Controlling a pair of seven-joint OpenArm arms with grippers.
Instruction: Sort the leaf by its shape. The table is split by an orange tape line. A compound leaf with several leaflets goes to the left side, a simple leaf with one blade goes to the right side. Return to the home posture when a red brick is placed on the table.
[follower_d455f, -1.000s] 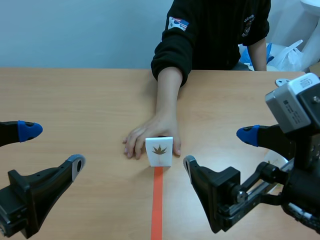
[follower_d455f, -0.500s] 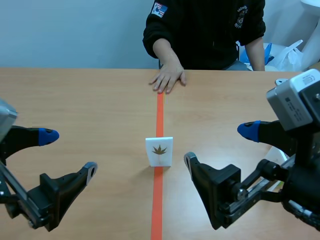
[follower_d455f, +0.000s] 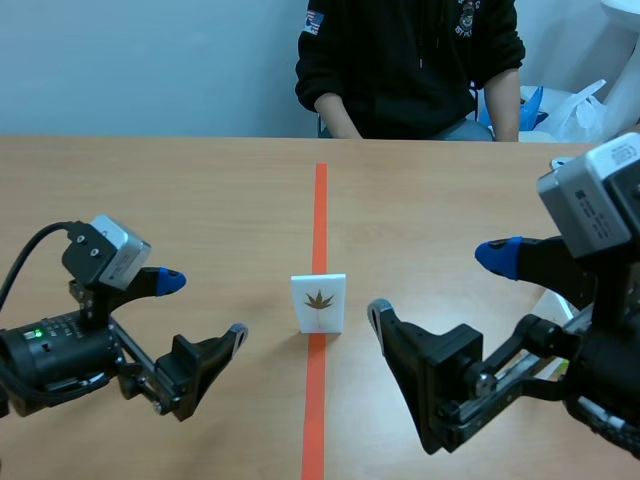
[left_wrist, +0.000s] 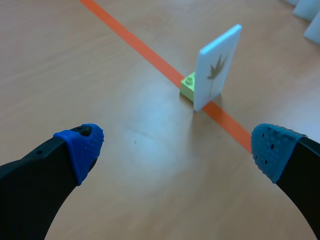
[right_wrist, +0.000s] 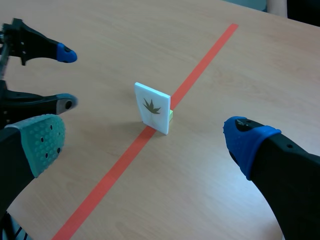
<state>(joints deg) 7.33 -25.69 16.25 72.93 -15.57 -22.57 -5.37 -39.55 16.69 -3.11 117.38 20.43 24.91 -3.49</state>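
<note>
- My left tool (follower_d455f: 203, 306) is spread wide and holds nothing. It has swung forward in the last second and now sits low, just left of the leaf card (follower_d455f: 319, 302), fingers aimed at it.
- My right tool (follower_d455f: 437, 289) is just as open and empty, to the right of the card (it has not budged).
- The hand that was wrapped round the card a second ago is gone. The person (follower_d455f: 410, 60) now sits well behind the card.
- The card stands upright on a small green brick (left_wrist: 188, 85), astride the orange tape line (follower_d455f: 319, 210), with nothing touching it.
- Its leaf fans into several pointed fingers, so I judge it compound and bound for the left side, which makes it my left arm's job.
- The desk (follower_d455f: 180, 200) is pale wood with a soft glare near the card. Behind the card are a pale blue wall (follower_d455f: 150, 60) and a white plastic bag (follower_d455f: 585, 110).
</note>
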